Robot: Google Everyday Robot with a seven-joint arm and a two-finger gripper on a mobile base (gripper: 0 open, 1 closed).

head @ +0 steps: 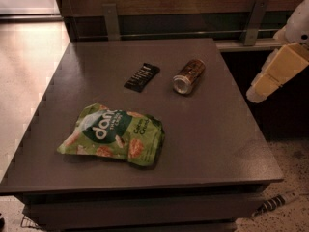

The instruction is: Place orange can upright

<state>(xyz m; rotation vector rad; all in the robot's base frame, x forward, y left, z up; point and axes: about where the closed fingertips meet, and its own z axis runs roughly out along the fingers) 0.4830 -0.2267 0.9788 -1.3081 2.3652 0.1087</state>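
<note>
The can lies sideways on the surface. My hand hangs off right, empty, can't tell if it's open or closed. I'd grab across the body, then tip it up.

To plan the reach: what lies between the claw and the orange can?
Only bare table separates the lying orange can from the claw beyond the table's edge, in the camera view.

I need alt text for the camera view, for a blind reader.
An orange can lies on its side on a dark table, right of a flat black bar; a green snack bag lies nearer the front. The gripper hangs beyond the table's right edge, apart from the can.
</note>
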